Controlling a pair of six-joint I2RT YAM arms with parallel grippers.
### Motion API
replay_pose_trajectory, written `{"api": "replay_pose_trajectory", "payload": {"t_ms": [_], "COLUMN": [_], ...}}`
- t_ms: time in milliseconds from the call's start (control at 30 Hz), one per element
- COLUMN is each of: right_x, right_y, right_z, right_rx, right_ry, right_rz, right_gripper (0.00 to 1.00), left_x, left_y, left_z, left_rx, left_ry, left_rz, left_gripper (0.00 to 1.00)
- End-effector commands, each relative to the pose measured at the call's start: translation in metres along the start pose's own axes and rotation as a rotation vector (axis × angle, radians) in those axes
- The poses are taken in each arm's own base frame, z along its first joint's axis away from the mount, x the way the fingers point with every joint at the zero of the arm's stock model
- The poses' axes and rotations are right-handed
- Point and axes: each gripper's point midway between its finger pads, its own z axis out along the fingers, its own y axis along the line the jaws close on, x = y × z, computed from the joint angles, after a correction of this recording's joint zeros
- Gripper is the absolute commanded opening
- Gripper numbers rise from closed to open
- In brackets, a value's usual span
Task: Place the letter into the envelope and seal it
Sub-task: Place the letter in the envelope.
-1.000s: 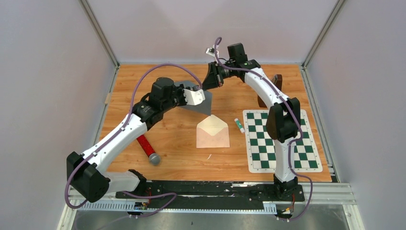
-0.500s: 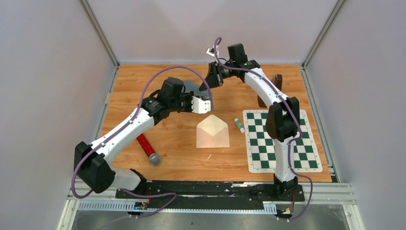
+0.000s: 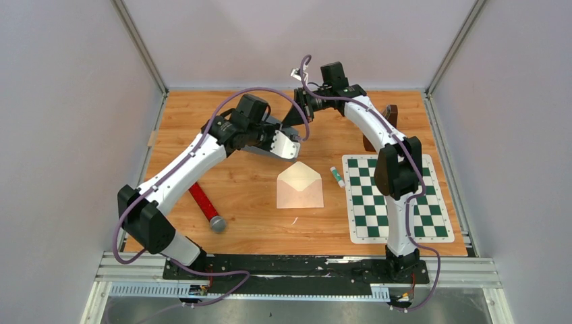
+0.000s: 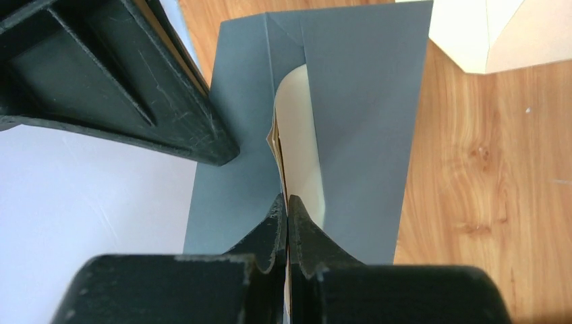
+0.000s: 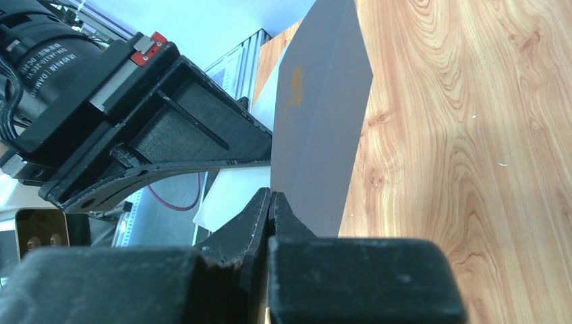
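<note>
left arm has swung since the earlier frames: shoulder & elbow moved right/far, wrist now sits farther back, and left gripper [image 3: 291,143] tips down toward the right, a bit nearer tan envelope [image 3: 300,189]. right arm and table items look unchanged.

left gripper [image 4: 287,202]: fingers pressed together, pinching edge of cream letter [image 4: 300,135], which sits partly inside the open pocket of grey envelope [image 4: 364,101]; letter bows outward w/ pocket gaping around it.

right gripper [image 3: 290,118]: fingers closed [image 5: 270,196] on edge of grey envelope [image 5: 320,135], holding it up off table [image 3: 249,216], tilted.

grey envelope [image 3: 268,125] hangs btwn the two grippers at far-centre, mostly hidden by left wrist in top view.

tan envelope lies flat at centre, flap open pointing far; its corner shows in left wrist view [image 4: 485,34]. glue stick [image 3: 336,175] just right of it, beside chess mat [image 3: 394,199]. red tube [image 3: 204,206] lies near-left, under left arm.
</note>
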Motion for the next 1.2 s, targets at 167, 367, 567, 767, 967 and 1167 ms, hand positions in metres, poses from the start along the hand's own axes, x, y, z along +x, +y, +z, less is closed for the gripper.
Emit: {"api": "replay_pose_trajectory", "payload": {"t_ms": [167, 367, 567, 767, 967, 1167], "right_x": [-0.013, -0.013, -0.016, -0.012, -0.011, -0.008], "right_y": [0.019, 0.023, 0.028, 0.028, 0.022, 0.014], "right_z": [-0.005, -0.005, -0.005, -0.005, -0.006, -0.008], "right_rx": [-0.006, -0.010, -0.020, -0.027, -0.015, -0.017], "right_ry": [-0.009, -0.006, -0.009, -0.004, -0.006, -0.008], "right_rz": [-0.095, -0.095, -0.101, -0.085, -0.067, -0.038], "right_gripper": [0.00, 0.00, 0.00, 0.00, 0.00, 0.00], "left_x": [0.011, 0.019, 0.018, 0.020, 0.014, 0.013], "left_y": [0.006, 0.001, -0.005, -0.013, -0.007, 0.016], "left_z": [-0.009, -0.008, 0.005, 0.018, 0.015, -0.015], "left_rx": [0.038, 0.081, 0.114, 0.142, 0.106, 0.057], "left_ry": [0.082, 0.124, 0.106, 0.103, 0.081, 0.054], "left_rz": [0.136, 0.156, 0.116, 0.116, 0.083, 0.000], "left_gripper": [0.00, 0.00, 0.00, 0.00, 0.18, 0.33]}}
